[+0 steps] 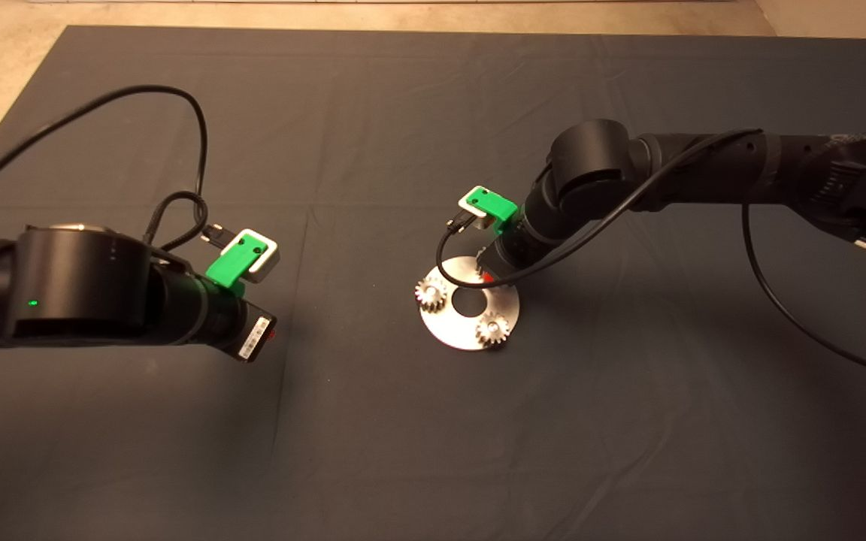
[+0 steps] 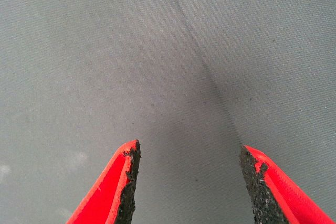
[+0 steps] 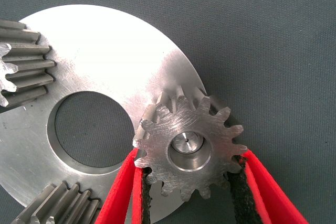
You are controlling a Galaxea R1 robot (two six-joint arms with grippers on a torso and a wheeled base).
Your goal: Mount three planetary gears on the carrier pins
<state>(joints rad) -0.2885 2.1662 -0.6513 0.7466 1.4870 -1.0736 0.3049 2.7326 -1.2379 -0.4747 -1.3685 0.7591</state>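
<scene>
- The third gear [image 3: 190, 148] — brushed silver metal with squared teeth and scratch marks on its flat face — sits over a carrier pin [image 3: 187, 142], whose round polished tip shows inside the bore.
- It lies at the edge of the disc [image 3: 115, 56], a flat round plate of bright metal with a large central hole.
- Two more gears are on the disc: one [image 1: 430, 292] at its left rim in the head view, the other [image 1: 492, 327] near its lower rim; each sits on its own pin.
- The right gripper [image 3: 190, 192] reaches down over the far side of the disc, its jaws grasping the third gear from either side, the rough black pads [image 3: 237, 182] against the teeth.
- The left gripper [image 2: 189, 182] hovers well apart to the left, jaws spread and holding nothing, above the surface — a dark woven mat [image 2: 157, 51] with a crease line.
</scene>
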